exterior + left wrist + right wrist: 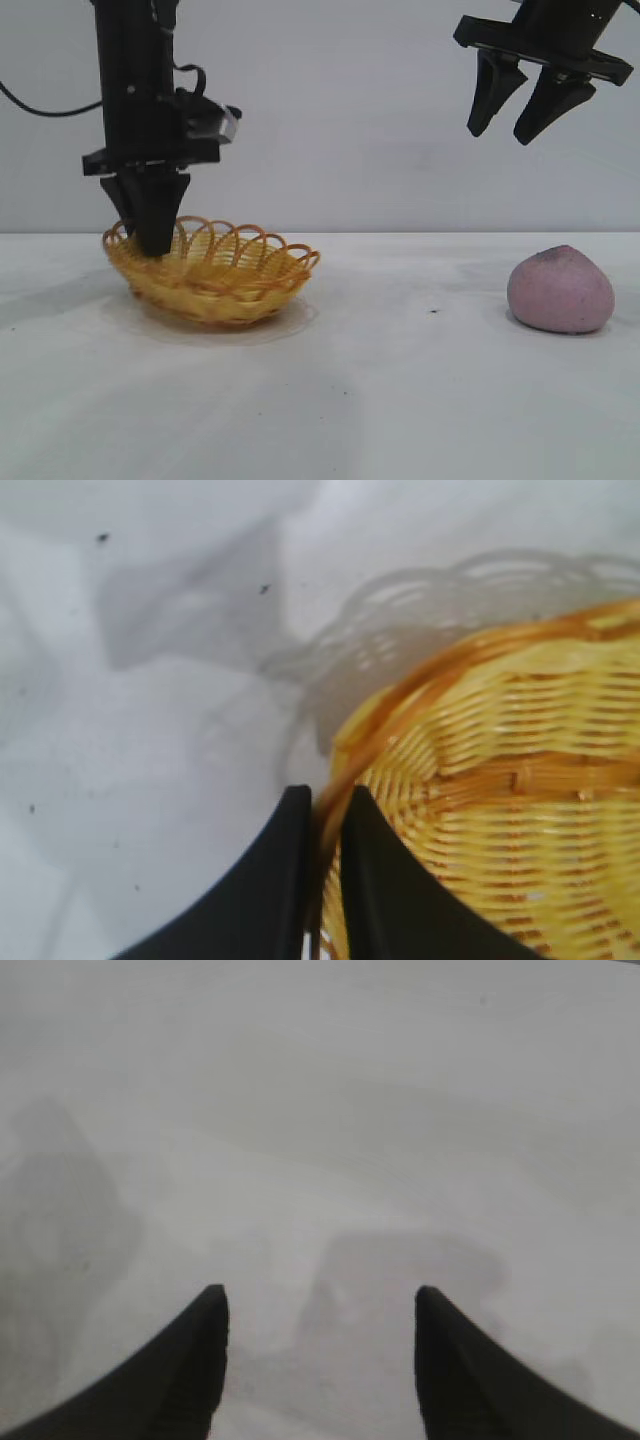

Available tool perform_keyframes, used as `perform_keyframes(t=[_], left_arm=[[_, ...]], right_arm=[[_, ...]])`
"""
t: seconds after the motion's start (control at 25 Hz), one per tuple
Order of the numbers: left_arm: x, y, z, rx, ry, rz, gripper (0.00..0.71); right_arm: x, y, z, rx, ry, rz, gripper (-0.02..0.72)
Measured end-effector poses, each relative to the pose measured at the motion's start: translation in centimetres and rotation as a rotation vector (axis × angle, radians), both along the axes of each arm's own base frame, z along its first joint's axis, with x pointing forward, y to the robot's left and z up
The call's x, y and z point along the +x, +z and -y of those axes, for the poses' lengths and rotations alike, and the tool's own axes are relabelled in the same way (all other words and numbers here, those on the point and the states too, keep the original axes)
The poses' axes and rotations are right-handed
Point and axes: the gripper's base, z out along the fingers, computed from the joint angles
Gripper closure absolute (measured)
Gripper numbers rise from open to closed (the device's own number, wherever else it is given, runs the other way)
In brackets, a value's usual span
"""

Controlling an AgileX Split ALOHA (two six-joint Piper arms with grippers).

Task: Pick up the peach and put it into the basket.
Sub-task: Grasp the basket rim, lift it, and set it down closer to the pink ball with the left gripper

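Left gripper point(152, 243): points straight down at the near-left edge of the basket, its black fingers point(262, 900) pinched together on the orange-brown looped rim, one finger outside the wall and one inside, the rim strand running up between them in the left wrist view
Grip: clamped on the basket's rim; only a thin sliver of weave separates the two fingers
Basket point(225, 280): shallow oval of yellow weave with scalloped orange-brown loops around the top, sitting on the table at the left of the exterior view; it looks slightly tilted, the side under the left gripper a little higher than the far right side, though whether it is lifted clear of the table I cannot tell
Basket interior point(520, 820): bare woven floor and wall, nothing lying in it
Left arm point(135, 80): black, upright above the basket, a cable looping from its side
Right gripper point(520, 115): high in the upper right of the exterior view, well above the table, angled downward, its two dark fingers point(190, 1370) spread apart with nothing between them
Right wrist view: only bare pale table surface between and beyond the parted fingers
Peach point(560, 290): dull pink-mauve rounded lump with a darker greyish-purple top, resting on the table at the far right, well apart from the basket, below the right gripper and untouched by either one
Table point(400, 400): white, faintly smudged, with a small dark speck between basket and peach
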Motion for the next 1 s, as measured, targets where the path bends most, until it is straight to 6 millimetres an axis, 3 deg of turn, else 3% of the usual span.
perform_keyframes(t=[0.24, 0.36, 0.72, 1.0], left_arm=[[-1.0, 4.7, 0.6, -0.137, 0.112, 0.045, 0.710], [-2.2, 6.0, 0.4, -0.162, 0.128, 0.038, 0.710], [-9.0, 4.4, -0.9, -0.294, 0.300, 0.047, 0.710], [-11.2, 1.2, -1.0, -0.425, 0.508, 0.037, 0.710]], right_arm=[[0.0, 0.0, 0.0, 0.000, 0.000, 0.000, 0.345], [0.0, 0.0, 0.0, 0.000, 0.000, 0.000, 0.345], [0.0, 0.0, 0.0, 0.000, 0.000, 0.000, 0.345], [0.0, 0.0, 0.0, 0.000, 0.000, 0.000, 0.345]])
